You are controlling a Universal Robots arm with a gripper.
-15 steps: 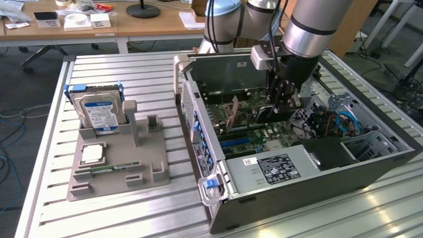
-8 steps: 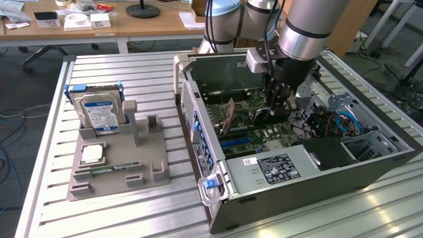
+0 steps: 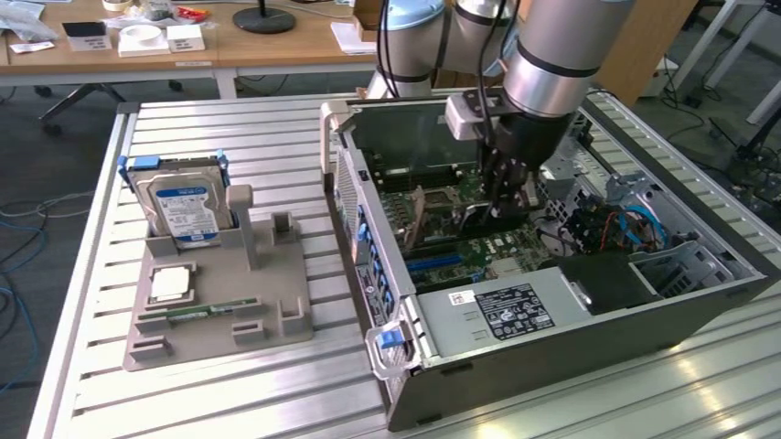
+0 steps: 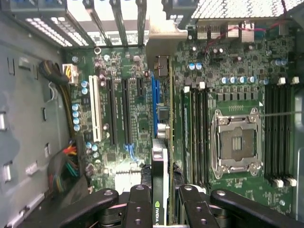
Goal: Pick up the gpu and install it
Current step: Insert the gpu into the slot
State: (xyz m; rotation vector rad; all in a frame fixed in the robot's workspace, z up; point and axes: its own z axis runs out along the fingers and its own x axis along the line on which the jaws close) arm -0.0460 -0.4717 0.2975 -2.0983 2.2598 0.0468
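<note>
Ext. view: gripper is down inside the open PC case, over the motherboard. Something dark sits btwn its fingers, hard to make out here. Hard drive stands in the grey holder at the exterior view's left.

Wrist view: fingers pinch the gpu edge-on from both sides. The card runs along the blue slot, w/ the CPU socket nearby.
</note>
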